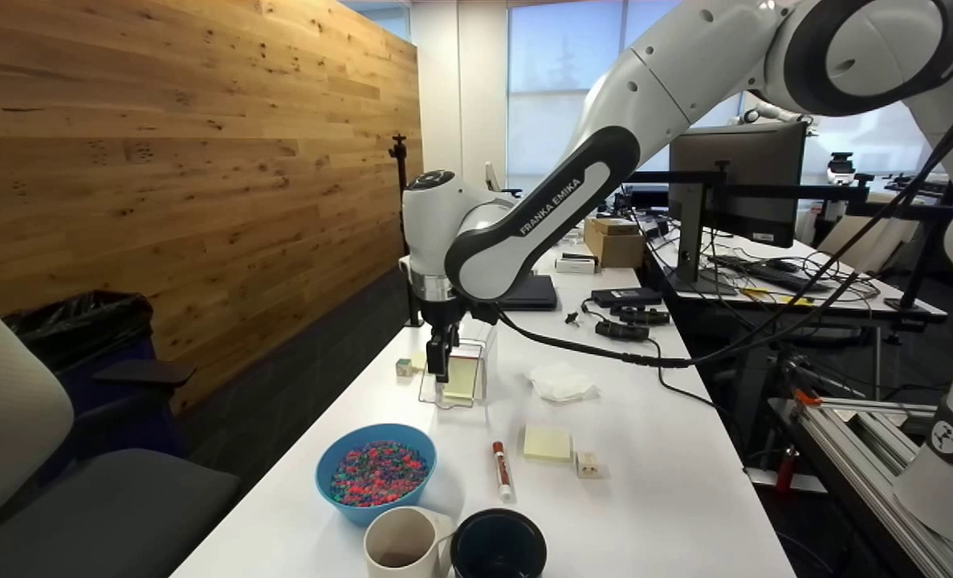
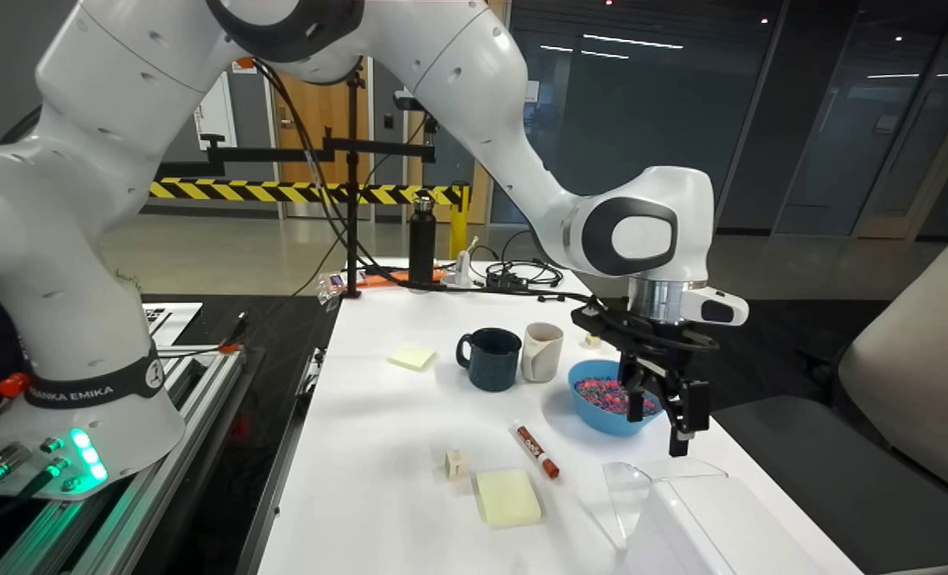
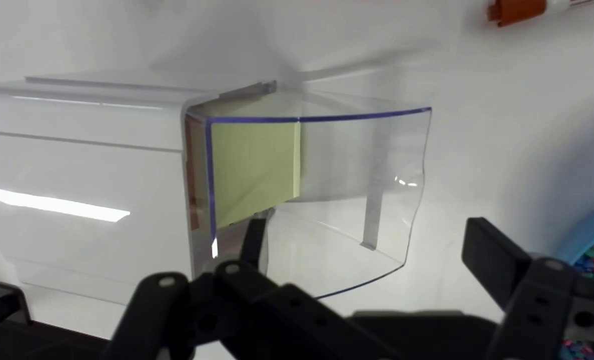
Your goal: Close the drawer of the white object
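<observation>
Along the white table (image 1: 645, 490) the pale arm (image 1: 556, 205) reaches out and turns straight down at the wrist. Next in size comes the blue bowl (image 2: 601, 420), standing apart from the work. Smaller again is the white box (image 3: 86, 177), set near the table's edge with its front toward the bowl. Over that front hangs the claw (image 3: 373, 250), spread wide and holding nothing: in the wrist view one jaw shows across the inner part of the drawer (image 3: 347, 160), the other past its outer wall. Whether either touches anything I cannot tell. The drawer itself is clear-walled, purplish along parts of its rim, and stands well out from the box. So the one thing asked for is not done; as I judge it, nearly the whole push home is left. For that, the claw would do best to get wholly beyond the outer wall — jaws together, perhaps — and drive it squarely back toward the box. Smallest of these, a yellow pad (image 3: 254, 170) seems to lie inside the drawer, next to the box's mouth; it ought to ride in along with it, though it might catch if it sits proud.
</observation>
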{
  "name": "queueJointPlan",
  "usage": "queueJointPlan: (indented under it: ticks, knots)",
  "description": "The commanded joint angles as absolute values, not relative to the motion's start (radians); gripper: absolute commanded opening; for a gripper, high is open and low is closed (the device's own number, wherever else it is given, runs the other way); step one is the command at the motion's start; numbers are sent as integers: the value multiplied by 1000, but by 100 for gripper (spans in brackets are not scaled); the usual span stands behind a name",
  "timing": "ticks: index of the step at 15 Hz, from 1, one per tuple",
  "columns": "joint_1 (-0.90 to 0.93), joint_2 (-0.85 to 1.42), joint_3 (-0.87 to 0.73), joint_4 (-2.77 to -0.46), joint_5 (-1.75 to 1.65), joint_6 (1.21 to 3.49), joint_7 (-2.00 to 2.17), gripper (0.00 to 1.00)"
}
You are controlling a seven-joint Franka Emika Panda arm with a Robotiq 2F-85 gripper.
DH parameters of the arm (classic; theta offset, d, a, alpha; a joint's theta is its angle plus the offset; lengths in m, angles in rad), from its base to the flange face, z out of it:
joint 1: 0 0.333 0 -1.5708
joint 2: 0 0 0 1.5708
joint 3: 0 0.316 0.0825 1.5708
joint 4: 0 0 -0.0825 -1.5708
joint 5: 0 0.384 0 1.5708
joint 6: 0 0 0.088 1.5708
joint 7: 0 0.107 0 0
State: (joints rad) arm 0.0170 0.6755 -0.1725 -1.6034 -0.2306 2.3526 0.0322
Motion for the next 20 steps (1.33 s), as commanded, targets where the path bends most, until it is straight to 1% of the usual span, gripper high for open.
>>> queueJointPlan:
  ticks: [1,20]
  knots:
    - [41,695,-188,-1585,-291,2363,85,100]
    - [70,728,-200,-1595,-355,2389,116,100]
